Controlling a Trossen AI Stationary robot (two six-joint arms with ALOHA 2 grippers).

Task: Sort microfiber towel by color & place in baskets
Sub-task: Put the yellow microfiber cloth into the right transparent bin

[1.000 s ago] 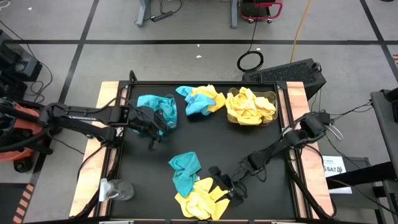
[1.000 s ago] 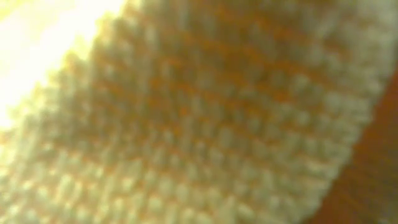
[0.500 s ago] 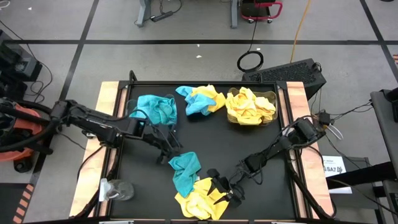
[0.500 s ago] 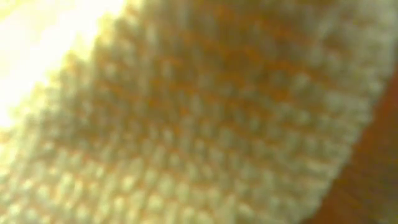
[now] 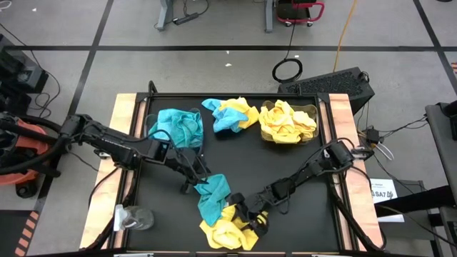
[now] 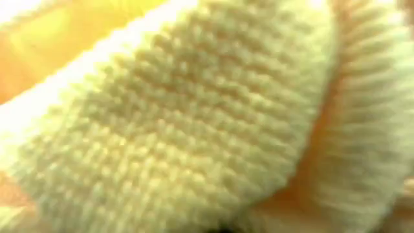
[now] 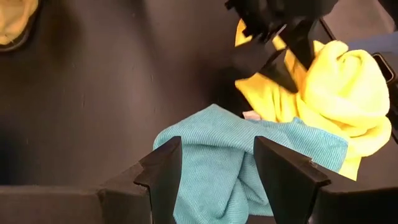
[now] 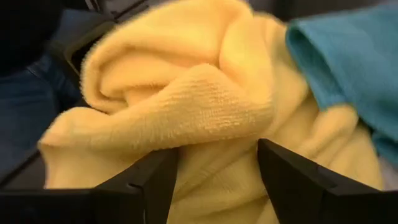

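Low in the frame's centre, the left gripper [image 5: 194,180] straddles the teal towel [image 5: 212,195] with fingers [image 7: 163,167] spread apart. The right gripper [image 5: 246,215], likewise open, presses into the yellow towel [image 5: 228,232] beside it. The yellow-filled basket [image 5: 288,121] sits upper right.

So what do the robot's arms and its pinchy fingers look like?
Both arms are thin, black and made of jointed segments. The left arm has black cables running along it. The right arm has loose cables at its base. Each gripper, left and right, has two flat, dark, angular fingers.
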